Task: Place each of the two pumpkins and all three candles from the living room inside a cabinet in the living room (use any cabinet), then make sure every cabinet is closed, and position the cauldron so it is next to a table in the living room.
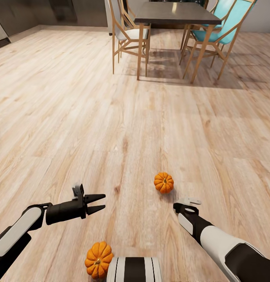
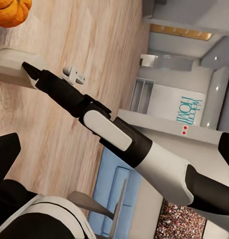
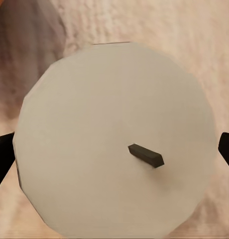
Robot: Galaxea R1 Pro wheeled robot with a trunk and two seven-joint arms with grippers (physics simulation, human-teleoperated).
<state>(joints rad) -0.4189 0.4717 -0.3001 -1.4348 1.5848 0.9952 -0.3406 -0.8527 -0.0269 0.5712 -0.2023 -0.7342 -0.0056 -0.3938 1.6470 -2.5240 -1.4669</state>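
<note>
While left end effector (image 1: 104,202) hangs open, right end effector (image 3: 114,149) straddles candle (image 3: 114,139), grip unclear, wall lettering reads "Welcome HOME".

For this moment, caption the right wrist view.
Candle top with dark wick between the right end effector's dark fingertips, above the wooden floor.

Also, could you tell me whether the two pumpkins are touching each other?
Apart. The head view shows bare floor between the farther pumpkin and the nearer pumpkin.

Pale wooden floor (image 1: 111,129) with two pumpkins (image 1: 163,182) (image 1: 98,259), dining table (image 1: 176,13), chairs (image 1: 129,33).
</note>
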